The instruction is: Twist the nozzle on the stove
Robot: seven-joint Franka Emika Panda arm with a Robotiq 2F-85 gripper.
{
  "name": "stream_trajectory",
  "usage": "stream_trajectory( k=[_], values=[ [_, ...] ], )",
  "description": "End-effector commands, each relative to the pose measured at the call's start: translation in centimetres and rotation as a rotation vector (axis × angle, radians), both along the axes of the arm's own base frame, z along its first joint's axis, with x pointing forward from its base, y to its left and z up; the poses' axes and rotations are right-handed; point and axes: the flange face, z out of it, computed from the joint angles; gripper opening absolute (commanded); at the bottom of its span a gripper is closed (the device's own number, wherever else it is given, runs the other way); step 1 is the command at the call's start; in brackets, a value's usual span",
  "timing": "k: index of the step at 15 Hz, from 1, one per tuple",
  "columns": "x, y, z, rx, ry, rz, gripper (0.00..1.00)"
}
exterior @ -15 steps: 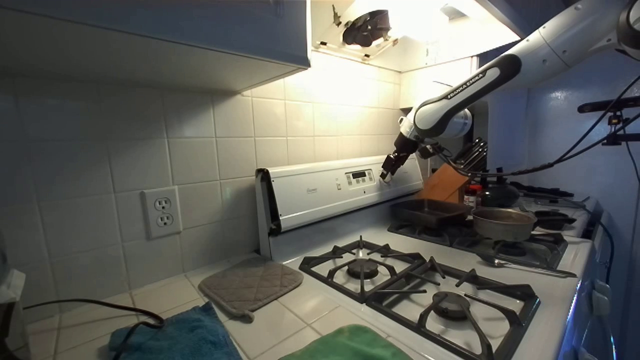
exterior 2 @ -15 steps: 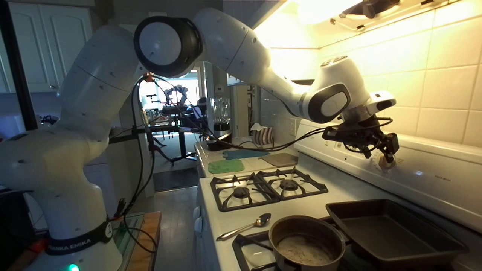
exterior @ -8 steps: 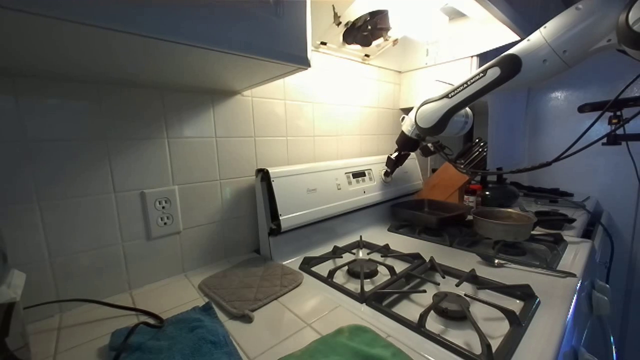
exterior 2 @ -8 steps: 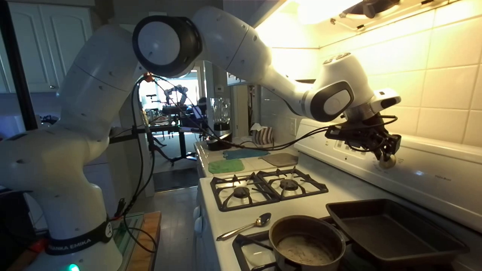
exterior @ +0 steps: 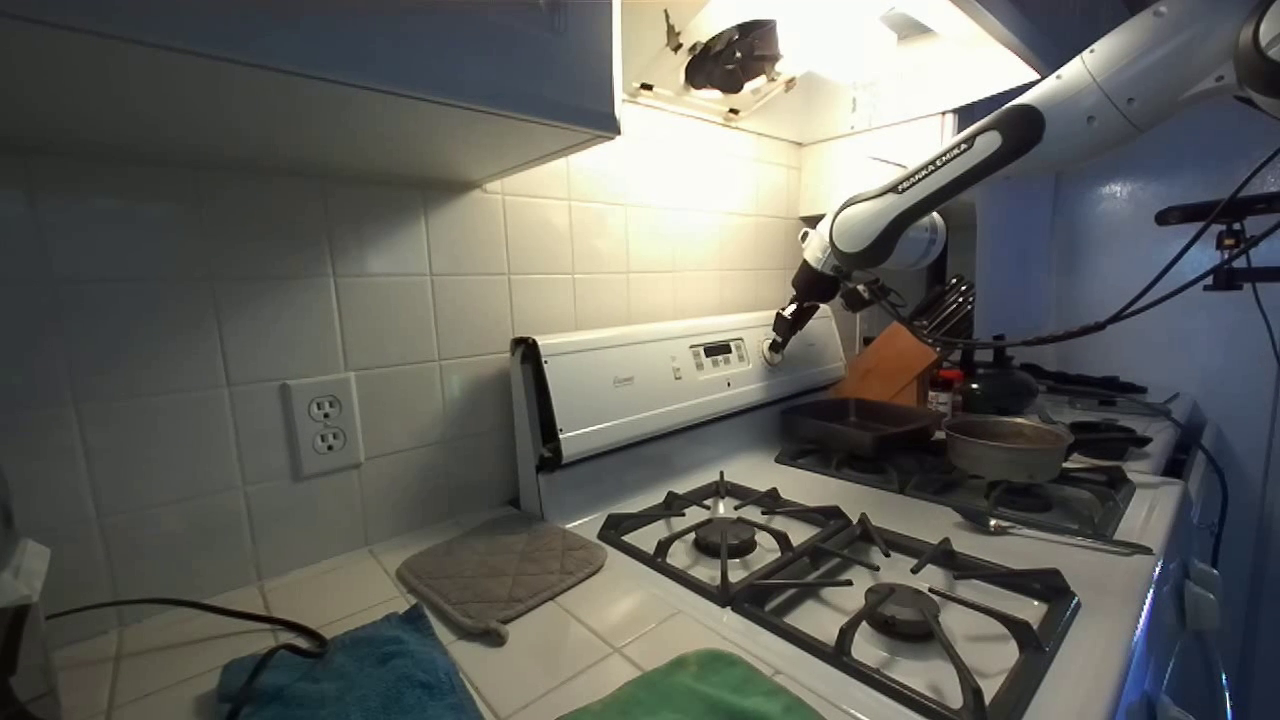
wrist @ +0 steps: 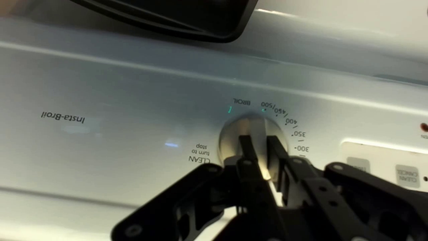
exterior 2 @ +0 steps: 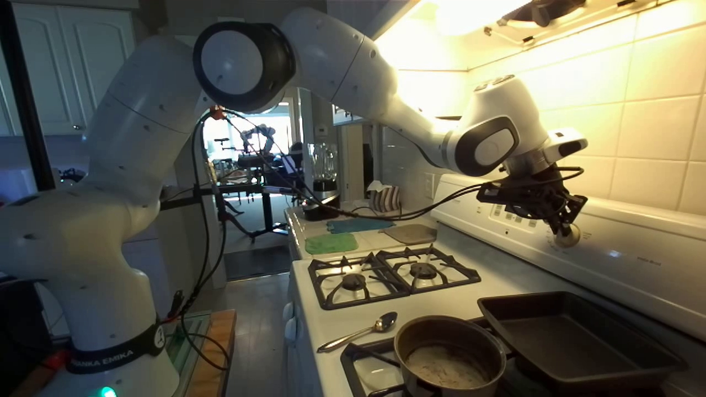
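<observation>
My gripper [wrist: 257, 142] clasps the knob [wrist: 230, 144] on the stove [exterior: 600, 410], 2 fingers [wrist: 246, 147] astride its ridge, above the stovetop's [exterior 2: 441, 303] back edge. A dark pan [exterior 2: 573, 333] sits near that edge.

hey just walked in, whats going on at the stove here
A white-and-black robot arm has its black two-fingered end effector at the round, pale, shiny knob on the raised white back panel of a white gas range. The end effector looks closed on the knob, apparently to twist it; whether it has turned yet, I can't tell. A dark rectangular baking pan and a round metal pot stand on the range.
</observation>
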Motion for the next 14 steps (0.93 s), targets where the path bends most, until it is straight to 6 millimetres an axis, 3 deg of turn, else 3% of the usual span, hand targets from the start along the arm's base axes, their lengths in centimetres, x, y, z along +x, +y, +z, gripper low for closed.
stream_trajectory(
  k=[1, 14],
  values=[
    [1.0, 1.2, -0.5, -0.031, 0.011, 0.060, 0.04],
    [1.1, 5.0, -1.3, -0.368, 0.056, 0.344, 0.04]
  ],
)
